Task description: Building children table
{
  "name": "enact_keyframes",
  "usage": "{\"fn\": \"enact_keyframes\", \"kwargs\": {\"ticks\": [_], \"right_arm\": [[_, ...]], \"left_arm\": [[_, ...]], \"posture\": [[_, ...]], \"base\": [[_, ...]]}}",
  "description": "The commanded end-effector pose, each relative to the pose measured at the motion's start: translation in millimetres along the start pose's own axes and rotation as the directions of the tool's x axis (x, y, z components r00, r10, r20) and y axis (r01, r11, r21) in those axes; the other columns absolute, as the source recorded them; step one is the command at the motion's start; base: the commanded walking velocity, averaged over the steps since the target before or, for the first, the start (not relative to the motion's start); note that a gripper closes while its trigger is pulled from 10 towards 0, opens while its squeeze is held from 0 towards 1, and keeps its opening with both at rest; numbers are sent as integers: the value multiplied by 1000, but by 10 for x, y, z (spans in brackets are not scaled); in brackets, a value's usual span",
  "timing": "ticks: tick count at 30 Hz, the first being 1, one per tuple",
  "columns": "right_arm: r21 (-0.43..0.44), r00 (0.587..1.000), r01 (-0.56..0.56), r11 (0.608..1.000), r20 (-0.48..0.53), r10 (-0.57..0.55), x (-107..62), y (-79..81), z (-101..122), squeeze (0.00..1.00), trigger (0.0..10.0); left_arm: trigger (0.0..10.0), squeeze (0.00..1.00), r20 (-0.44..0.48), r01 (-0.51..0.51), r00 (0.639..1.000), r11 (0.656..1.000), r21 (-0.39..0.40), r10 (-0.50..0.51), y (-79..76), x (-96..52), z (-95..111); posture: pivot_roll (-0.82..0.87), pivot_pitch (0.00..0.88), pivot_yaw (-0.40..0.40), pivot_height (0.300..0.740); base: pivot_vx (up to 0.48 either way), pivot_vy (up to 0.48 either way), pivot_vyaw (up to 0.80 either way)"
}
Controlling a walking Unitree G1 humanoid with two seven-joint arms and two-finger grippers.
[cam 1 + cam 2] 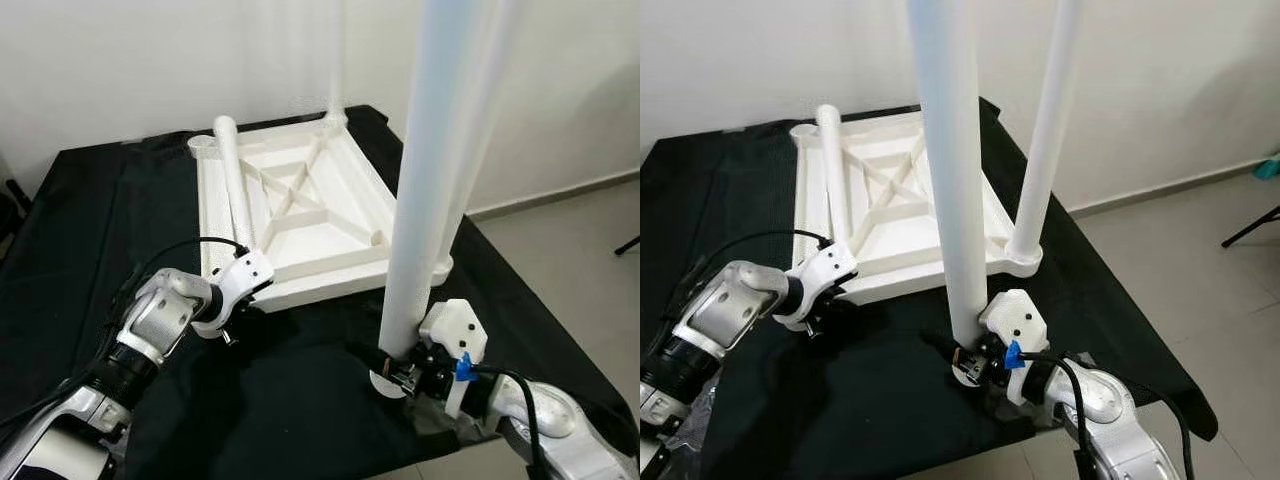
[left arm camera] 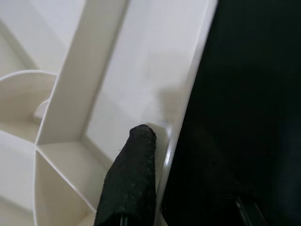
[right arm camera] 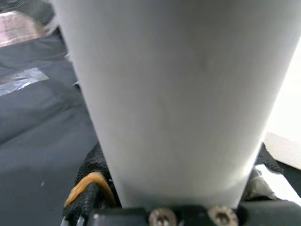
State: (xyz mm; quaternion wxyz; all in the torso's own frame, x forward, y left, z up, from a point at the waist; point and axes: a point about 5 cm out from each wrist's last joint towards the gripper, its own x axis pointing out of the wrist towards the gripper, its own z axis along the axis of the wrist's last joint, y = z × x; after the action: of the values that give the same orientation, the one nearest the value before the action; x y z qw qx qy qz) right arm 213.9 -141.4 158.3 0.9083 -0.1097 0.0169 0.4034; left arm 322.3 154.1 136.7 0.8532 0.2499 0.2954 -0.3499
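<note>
My right pincer (image 1: 970, 362) is clenched on the white table leg (image 1: 945, 150), low down near its foot, and holds it upright above the black cloth (image 1: 300, 400) close to the front edge of the worktop. In the right wrist view the leg's round side (image 3: 174, 103) sits tight against the black fingers (image 3: 91, 188), one wearing an orange band.

My left pincer (image 1: 243, 300) is at the near left corner of the white tabletop (image 1: 300, 200), which lies upside down on the cloth with its ribbed underside facing up. In the left wrist view one black finger (image 2: 131, 174) rests inside the rim, pressed against the tabletop's edge wall (image 2: 178, 117); the other finger is hidden, so I cannot tell whether this pincer is clenched or released.

A second leg (image 1: 1045, 130) stands upright in the near right corner socket of the tabletop. A third leg (image 1: 232, 180) lies along the tabletop's left side.
</note>
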Motion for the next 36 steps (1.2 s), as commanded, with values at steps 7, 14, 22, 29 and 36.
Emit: {"fn": "enact_keyframes", "kwargs": {"ticks": [7,14,22,29,36], "right_arm": [[-5,1000,5,1000,-10,-5,23,29,-20,0,10000],[-5,1000,5,1000,-21,-5,21,45,-41,0,10000],[-10,999,-3,1000,-37,3,35,73,-65,0,10000],[-14,999,1,1000,-36,-1,37,67,-55,0,10000],[-20,999,4,1000,-43,-5,17,62,-58,0,10000]], "left_arm": [[0,0,-116,88,985,951,-297,-127,-459,-134,-338],[3294,0,-84,199,967,917,-347,-242,-731,-267,-316],[10000,0,67,331,937,806,-490,-344,-1098,-350,-23],[10000,933,221,418,908,753,-508,-355,-1169,-302,261],[10000,1000,304,467,883,719,-514,-357,-1180,-321,400]], "posture": [[-32,142,42,740],[-24,142,43,740],[-23,140,40,740],[-32,143,40,740],[-37,145,39,740]], "base": [[0,0,0],[0,0,0],[0,0,0],[0,0,0],[0,0,0]]}}
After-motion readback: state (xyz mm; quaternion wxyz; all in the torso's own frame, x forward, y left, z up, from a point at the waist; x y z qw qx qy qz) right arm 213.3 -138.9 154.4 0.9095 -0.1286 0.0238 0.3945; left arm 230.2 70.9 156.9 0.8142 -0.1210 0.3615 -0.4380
